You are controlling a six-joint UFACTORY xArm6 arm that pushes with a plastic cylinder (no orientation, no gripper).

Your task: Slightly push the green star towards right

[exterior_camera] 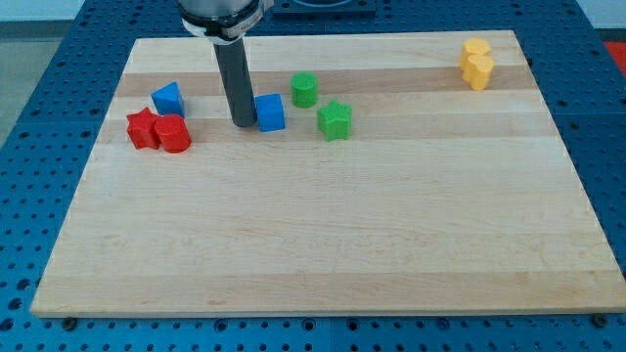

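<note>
Camera view: my tip [243, 124] (upright rod) touches blue cube [270, 112], left of green star [335, 120].

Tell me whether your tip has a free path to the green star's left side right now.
Probably not straight across: my tip sits just left of the blue cube, which lies between it and the green star. Going round the cube's lower side looks open.

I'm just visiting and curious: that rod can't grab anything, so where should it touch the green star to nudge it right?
Probably the green star's flank facing the view's left, pushing toward the view's right. My tip sits further left, beside the blue cube, which lies between them, so I would go round it first. The green cylinder stands up-left of the star.
</note>
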